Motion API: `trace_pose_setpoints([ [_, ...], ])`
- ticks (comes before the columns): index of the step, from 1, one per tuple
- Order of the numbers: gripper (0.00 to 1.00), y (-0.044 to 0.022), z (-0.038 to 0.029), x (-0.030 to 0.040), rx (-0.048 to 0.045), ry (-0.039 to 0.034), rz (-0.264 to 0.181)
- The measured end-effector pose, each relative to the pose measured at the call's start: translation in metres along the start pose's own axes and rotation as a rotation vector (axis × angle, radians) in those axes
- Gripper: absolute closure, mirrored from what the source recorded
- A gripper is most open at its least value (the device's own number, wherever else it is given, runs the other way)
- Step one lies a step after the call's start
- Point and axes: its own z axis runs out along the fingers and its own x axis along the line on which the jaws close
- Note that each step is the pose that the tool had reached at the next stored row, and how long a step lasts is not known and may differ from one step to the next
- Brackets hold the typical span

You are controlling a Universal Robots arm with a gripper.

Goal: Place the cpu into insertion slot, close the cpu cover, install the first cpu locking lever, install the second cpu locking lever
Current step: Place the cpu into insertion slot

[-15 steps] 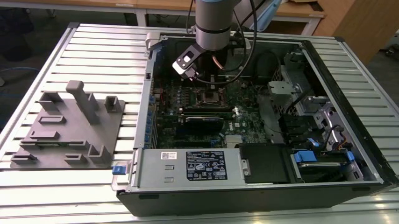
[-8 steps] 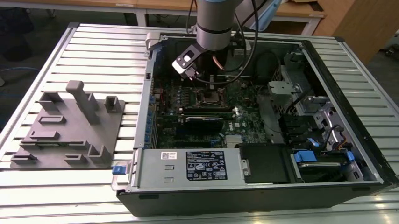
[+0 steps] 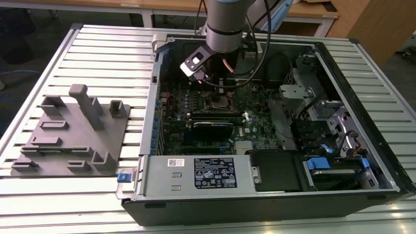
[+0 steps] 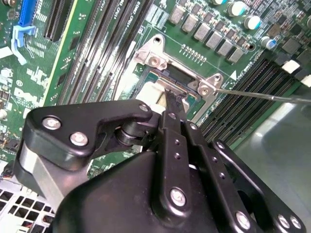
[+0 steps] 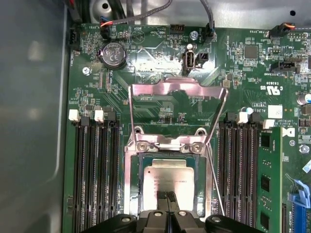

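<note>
So from where I'm standing, on the exterior view, the grey robot arm (image 3: pixel 224 24) is reaching down into the open black computer case (image 3: pixel 260 200) that lies on the slatted metal worktop (image 3: pixel 97 44). It's parked right over the insertion slot, that square silver-rimmed socket with the dark middle (image 3: pixel 217 102). In the first wrist view you get the good angle. The cpu, a small flat square chip with a dull silver top (image 5: pixel 167 180), is already sitting inside the socket on the green circuit board (image 5: pixel 146 58). The black two-fingered claw (image 5: pixel 167 196) has its fingers pinched together with nothing between them, tips right over the chip's top. I can't tell if they actually touch it. The cpu cover, the thin silver frame plate with the big square cut-out (image 5: pixel 177 90), is standing up open behind the socket, and a thin wire locking lever (image 5: pixel 215 182) runs beside it, not latched. The second wrist view backs that up, with clenched fingertips down at the socket and the wire lever sticking out to one side. My read is that placing looks done and the cover step is now in hand. I reckon the next move calls for catching the raised frame's edge and swinging it down flat without nudging the chip.
</note>
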Motion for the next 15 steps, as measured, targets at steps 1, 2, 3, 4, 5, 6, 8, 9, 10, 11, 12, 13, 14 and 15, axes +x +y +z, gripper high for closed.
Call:
trace_pose_setpoints([
  [1, 0.90, 0.0016, 0.0000, 0.0000, 0.0023, -0.0001, 0.000],
  [2, 0.90, 0.0034, 0.0000, -0.0001, 0.0047, -0.0002, 0.001],
  [3, 0.90, 0.0054, 0.0000, -0.0001, 0.0069, -0.0002, 0.001],
  [4, 0.90, 0.0074, 0.0000, -0.0001, 0.0090, -0.0003, 0.001],
  [5, 0.90, 0.0094, 0.0001, -0.0001, 0.0109, -0.0004, 0.002],
  [6, 0.90, 0.0113, 0.0001, -0.0001, 0.0125, -0.0007, 0.002],
  [8, 0.90, 0.0124, 0.0001, -0.0002, 0.0131, -0.0015, 0.005],
  [9, 0.90, 0.0124, 0.0005, -0.0002, 0.0131, -0.0014, 0.005],
  [10, 0.90, 0.0124, 0.0011, -0.0001, 0.0130, -0.0012, 0.006],
  [11, 0.90, 0.0124, 0.0013, -0.0001, 0.0131, -0.0014, 0.006],
  [12, 0.90, 0.0124, 0.0012, -0.0002, 0.0132, -0.0015, 0.006],
  [13, 0.90, 0.0124, 0.0012, -0.0002, 0.0133, -0.0016, 0.006],
  [14, 0.90, 0.0124, 0.0013, -0.0002, 0.0133, -0.0016, 0.006],
  [15, 0.90, 0.0124, 0.0017, -0.0001, 0.0130, -0.0012, 0.006],
])
